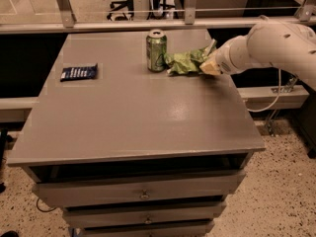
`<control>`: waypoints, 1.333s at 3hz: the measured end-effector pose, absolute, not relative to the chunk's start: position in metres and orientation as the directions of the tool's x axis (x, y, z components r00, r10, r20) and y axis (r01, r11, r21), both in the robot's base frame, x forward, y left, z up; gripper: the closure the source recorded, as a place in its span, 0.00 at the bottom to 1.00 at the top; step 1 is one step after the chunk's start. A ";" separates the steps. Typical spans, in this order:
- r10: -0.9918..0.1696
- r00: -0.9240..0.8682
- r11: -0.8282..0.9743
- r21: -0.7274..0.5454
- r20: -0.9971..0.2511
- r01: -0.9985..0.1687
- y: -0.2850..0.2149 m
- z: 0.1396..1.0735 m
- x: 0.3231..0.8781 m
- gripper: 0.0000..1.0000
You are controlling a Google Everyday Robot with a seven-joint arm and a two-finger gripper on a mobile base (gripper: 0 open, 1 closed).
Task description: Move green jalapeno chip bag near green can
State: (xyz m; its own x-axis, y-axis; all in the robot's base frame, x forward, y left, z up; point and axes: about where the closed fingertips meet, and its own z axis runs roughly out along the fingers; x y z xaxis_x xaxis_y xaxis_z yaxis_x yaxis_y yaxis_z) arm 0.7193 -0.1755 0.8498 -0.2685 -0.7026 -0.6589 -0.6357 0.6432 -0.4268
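The green can [156, 50] stands upright on the grey table [133, 112], towards the back middle. The green jalapeno chip bag [185, 62] lies crumpled right beside the can on its right, close to it or touching. My gripper [207, 63] comes in from the right on the white arm [266, 46] and is at the bag's right end, starting to open.
A small dark blue flat packet [79, 72] lies at the table's left side. The table has drawers [143, 194] below its front edge. A metal rail [123, 26] runs behind the table. A cable [274, 93] hangs to the right.
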 end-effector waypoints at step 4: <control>-0.669 -0.263 0.629 -0.341 -0.695 -0.699 -0.145 0.864 0.704 0.00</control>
